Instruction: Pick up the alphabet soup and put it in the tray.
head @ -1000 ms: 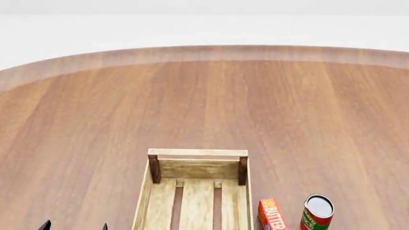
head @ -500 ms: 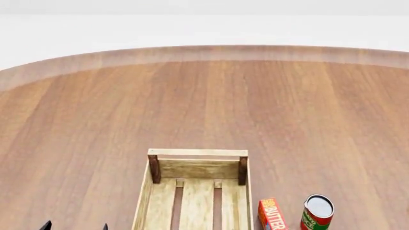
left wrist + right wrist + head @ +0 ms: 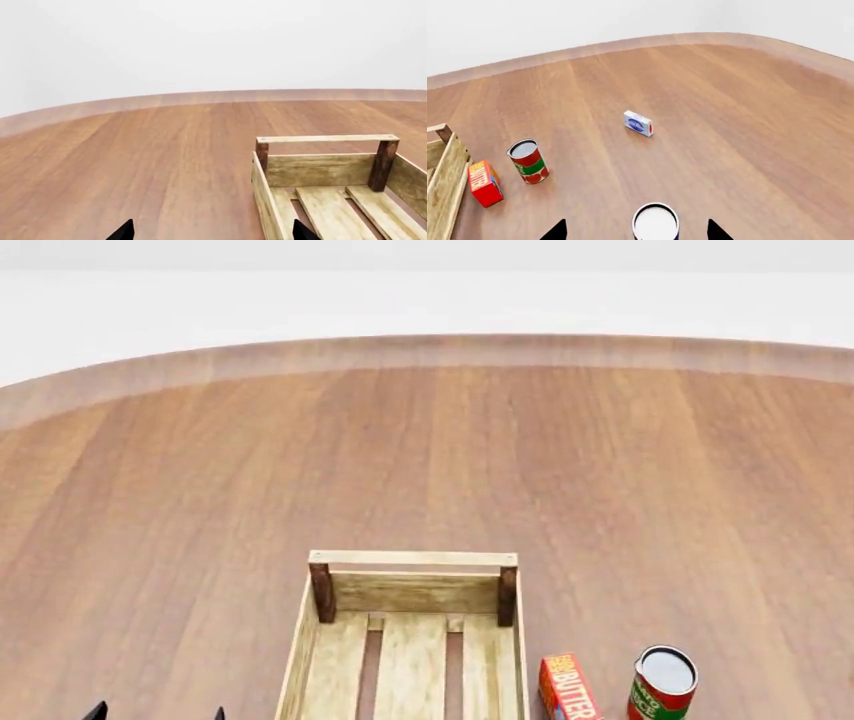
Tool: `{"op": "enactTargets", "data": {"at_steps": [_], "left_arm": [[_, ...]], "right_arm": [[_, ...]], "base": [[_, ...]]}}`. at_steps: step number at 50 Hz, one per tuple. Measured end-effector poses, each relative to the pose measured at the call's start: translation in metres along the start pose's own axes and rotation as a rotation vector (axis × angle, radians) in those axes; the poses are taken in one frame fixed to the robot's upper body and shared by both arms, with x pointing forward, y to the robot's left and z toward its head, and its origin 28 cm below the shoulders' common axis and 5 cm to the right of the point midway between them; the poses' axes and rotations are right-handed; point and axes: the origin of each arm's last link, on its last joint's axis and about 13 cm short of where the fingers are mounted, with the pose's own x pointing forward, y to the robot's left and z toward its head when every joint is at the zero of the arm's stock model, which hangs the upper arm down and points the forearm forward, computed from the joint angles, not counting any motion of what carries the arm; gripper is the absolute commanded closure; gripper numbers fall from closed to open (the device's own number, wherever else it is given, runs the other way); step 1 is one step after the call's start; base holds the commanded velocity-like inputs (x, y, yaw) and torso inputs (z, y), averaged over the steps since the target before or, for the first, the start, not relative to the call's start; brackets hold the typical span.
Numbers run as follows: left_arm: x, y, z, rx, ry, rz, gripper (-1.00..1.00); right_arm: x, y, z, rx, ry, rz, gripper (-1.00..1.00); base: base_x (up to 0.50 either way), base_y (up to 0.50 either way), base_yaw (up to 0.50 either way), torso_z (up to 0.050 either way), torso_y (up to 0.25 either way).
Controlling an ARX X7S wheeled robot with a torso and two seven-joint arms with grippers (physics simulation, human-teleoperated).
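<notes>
The alphabet soup stood upright on the table, below the spread fingers of the released right gripper, ungrasped; the approach step was in hand, and closing, then carrying to the tray, appeared next.

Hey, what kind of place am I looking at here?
Probably a bare simulated test setup, not a real room: a large round-edged wooden table against a blank white backdrop, holding only a wooden tray and a few groceries, such as a butter box and a red-and-green can.
</notes>
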Motion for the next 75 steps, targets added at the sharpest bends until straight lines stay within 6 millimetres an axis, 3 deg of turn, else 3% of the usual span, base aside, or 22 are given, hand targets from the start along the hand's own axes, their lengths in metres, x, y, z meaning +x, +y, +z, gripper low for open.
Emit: {"op": "enactTargets", "data": {"at_steps": [17,75], "left_arm": [[-0.001,0.0,0.0,-0.003,0.005,0.0,-1.0],[0.0,-0.001,-0.001,-0.007,0.012,-0.005,-1.0]], "right_arm": [[-0.003,-0.014,-0.011,0.028,-0.001,-0.06,-1.0],[0.078,0.0,-0.002,0.056,0.15,-0.082,-1.0]], "base": [[0.0,0.0,0.0,0.0,0.0],[0.0,0.0,0.0,0.0,0.0]]}}
